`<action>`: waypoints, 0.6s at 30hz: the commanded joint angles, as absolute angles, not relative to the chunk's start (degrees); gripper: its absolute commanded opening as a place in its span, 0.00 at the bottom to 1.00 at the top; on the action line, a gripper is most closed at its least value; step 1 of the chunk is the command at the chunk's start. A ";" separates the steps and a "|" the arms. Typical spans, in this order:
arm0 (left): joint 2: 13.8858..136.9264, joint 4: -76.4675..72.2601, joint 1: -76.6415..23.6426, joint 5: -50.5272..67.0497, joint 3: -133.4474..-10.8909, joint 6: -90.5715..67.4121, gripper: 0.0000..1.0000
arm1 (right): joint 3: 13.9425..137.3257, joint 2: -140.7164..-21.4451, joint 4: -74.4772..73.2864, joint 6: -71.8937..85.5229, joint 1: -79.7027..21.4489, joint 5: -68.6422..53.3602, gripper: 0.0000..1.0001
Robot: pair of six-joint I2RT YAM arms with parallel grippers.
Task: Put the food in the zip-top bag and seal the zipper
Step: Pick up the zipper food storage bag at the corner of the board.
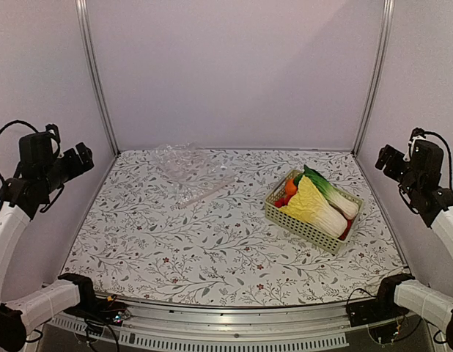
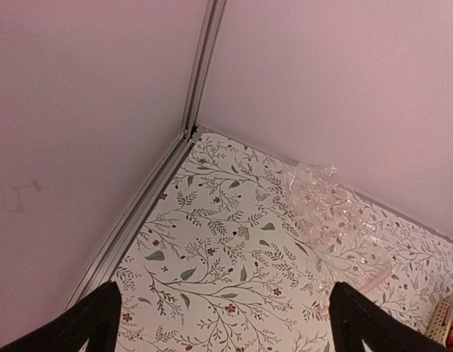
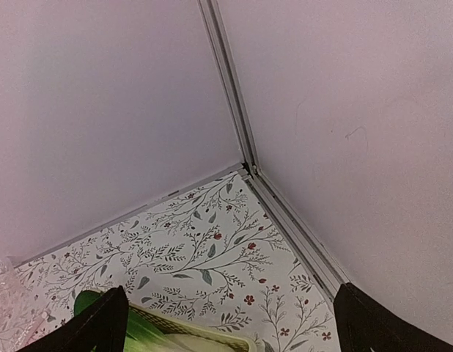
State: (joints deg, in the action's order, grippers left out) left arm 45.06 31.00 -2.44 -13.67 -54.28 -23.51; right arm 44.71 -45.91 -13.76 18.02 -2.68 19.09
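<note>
The transparent zip-top bag (image 1: 184,166) lies crumpled at the back left of the table, its zipper strip (image 1: 206,192) along the near edge. The food lies in a pale green basket (image 1: 308,229) at the right: a yellow-white napa cabbage (image 1: 312,206), a green-white leafy vegetable (image 1: 329,193), an orange (image 1: 291,188) and a red fruit (image 1: 279,202). My left gripper (image 1: 83,157) is raised at the left wall, open and empty. My right gripper (image 1: 385,160) is raised at the right wall, open and empty. The bag also shows in the left wrist view (image 2: 330,214).
The floral table cover (image 1: 212,242) is bounded by pink walls and metal corner posts (image 1: 94,73). In the right wrist view the basket rim (image 3: 201,328) and a green leaf (image 3: 87,300) sit below the open fingers (image 3: 384,330).
</note>
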 commanded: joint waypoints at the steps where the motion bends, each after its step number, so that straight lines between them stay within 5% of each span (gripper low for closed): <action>1: 45.50 32.86 -2.71 -11.94 -54.83 -22.95 0.99 | 46.73 -45.38 -18.25 17.78 -2.88 18.73 0.99; 11: 44.43 30.17 -2.95 -7.02 -52.39 -24.32 1.00 | 47.86 -44.49 -20.79 16.13 -2.90 12.56 0.99; 18: 50.62 20.29 -11.19 0.88 -44.78 -32.51 1.00 | 49.43 -46.12 -23.38 16.41 -2.87 -3.85 0.99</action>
